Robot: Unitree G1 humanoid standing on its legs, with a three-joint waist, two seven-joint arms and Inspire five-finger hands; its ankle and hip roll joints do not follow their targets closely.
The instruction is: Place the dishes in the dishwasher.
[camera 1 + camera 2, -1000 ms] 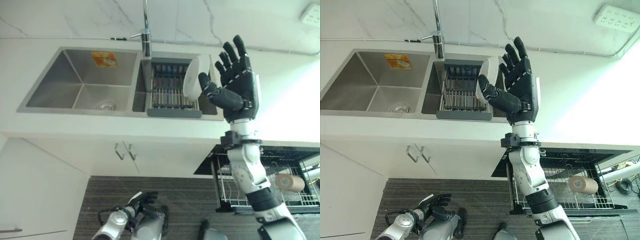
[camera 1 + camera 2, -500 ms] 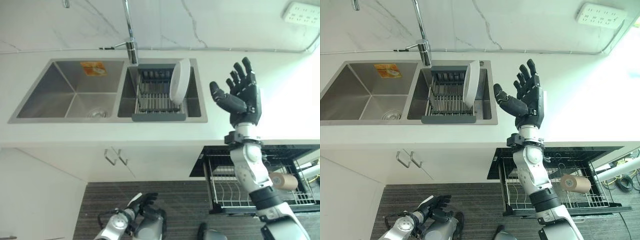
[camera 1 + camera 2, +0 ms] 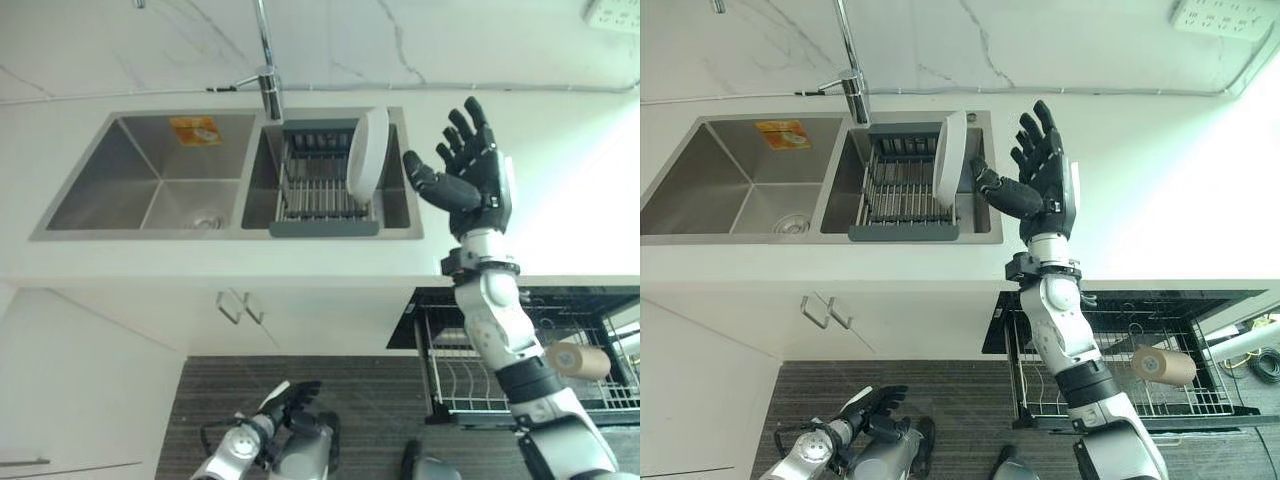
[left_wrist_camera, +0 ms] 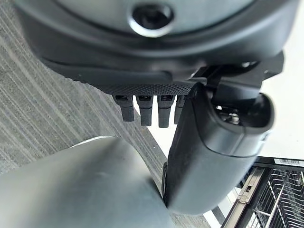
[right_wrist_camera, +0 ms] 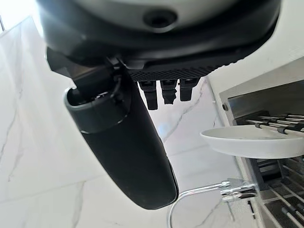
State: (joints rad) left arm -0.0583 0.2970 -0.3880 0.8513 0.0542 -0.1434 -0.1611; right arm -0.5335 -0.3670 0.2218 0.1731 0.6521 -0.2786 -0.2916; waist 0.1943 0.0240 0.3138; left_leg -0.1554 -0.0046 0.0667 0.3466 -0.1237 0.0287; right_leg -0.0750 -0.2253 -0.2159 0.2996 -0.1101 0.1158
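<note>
I have my right hand (image 3: 472, 172) raised over the counter with its fingers spread wide and straight, thumb stretched out, holding nothing. The plate (image 3: 368, 152) stands on its edge at the right end of the drying rack (image 3: 322, 190) in the right bowl of the sink (image 3: 150, 178), just to the left of my thumb tip; from the head cameras I can't tell whether thumb and rim touch or are just apart, and my wrist camera shows the plate (image 5: 251, 141) past the fingers with a gap. Its broad face points sideways toward my palm, so I judge the grasp has to close across the thin rim from the right. It looks plain white, smooth and round, likely slippery. My left hand (image 3: 290, 400) hangs low by the floor, fingers relaxed and empty, well apart from the sink, so the right is plainly the one to use. The dishwasher basket (image 3: 590, 375) sits pulled out below the counter under my right arm.
</note>
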